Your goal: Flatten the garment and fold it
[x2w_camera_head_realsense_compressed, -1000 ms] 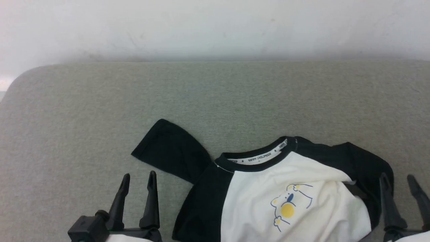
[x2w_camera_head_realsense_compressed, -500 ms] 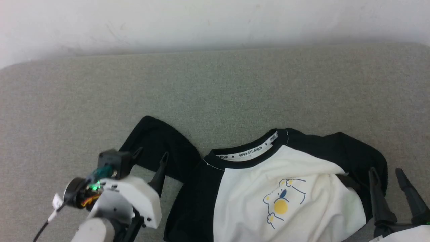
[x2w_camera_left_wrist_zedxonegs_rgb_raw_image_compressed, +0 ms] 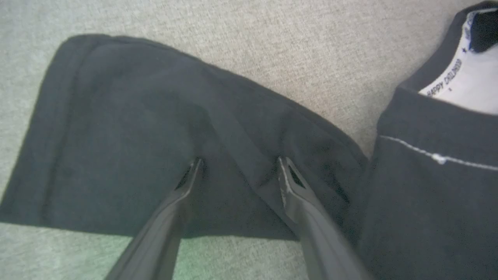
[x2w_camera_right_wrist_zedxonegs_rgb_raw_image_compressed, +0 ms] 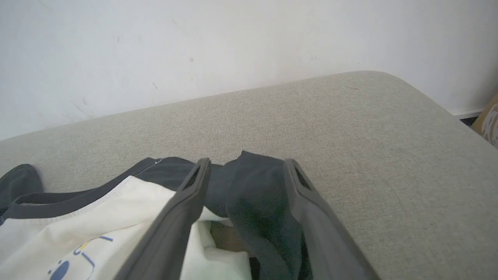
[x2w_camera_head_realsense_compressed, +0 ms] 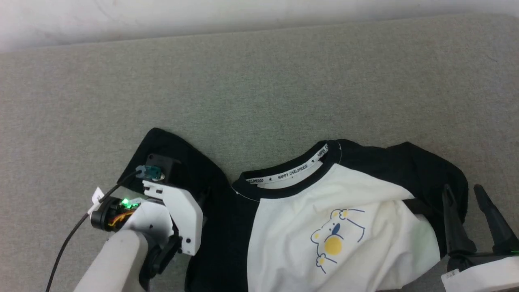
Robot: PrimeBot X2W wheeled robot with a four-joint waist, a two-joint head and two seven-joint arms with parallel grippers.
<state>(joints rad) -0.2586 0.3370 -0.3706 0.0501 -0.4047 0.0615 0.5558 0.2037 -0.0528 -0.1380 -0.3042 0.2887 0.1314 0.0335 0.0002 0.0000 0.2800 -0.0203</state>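
The garment (x2w_camera_head_realsense_compressed: 348, 227) lies front up on the grey cushion, its white body creased, with a yellow-and-blue print (x2w_camera_head_realsense_compressed: 334, 245) and a black neckband (x2w_camera_head_realsense_compressed: 284, 182). Its left black sleeve (x2w_camera_head_realsense_compressed: 162, 146) lies spread out flat; the right black sleeve (x2w_camera_head_realsense_compressed: 425, 166) is bunched. My left wrist (x2w_camera_head_realsense_compressed: 170, 211) hovers over the left sleeve. In the left wrist view the left gripper (x2w_camera_left_wrist_zedxonegs_rgb_raw_image_compressed: 240, 161) stands open, tips just above or on the sleeve (x2w_camera_left_wrist_zedxonegs_rgb_raw_image_compressed: 116, 128). My right gripper (x2w_camera_head_realsense_compressed: 461, 190) stands open at the bunched right sleeve (x2w_camera_right_wrist_zedxonegs_rgb_raw_image_compressed: 256, 186), holding nothing.
The grey fabric surface (x2w_camera_head_realsense_compressed: 259, 81) runs far and wide behind the shirt, up to a white wall (x2w_camera_right_wrist_zedxonegs_rgb_raw_image_compressed: 194, 46). Its rounded right corner (x2w_camera_right_wrist_zedxonegs_rgb_raw_image_compressed: 408, 89) drops off near a brown object (x2w_camera_right_wrist_zedxonegs_rgb_raw_image_compressed: 491, 120). A black cable (x2w_camera_head_realsense_compressed: 69, 239) trails from my left wrist.
My left arm has reached forward and turned down over the left sleeve. The head camera has tilted down, shifting the whole picture. The right gripper has kept its place beside the shirt.
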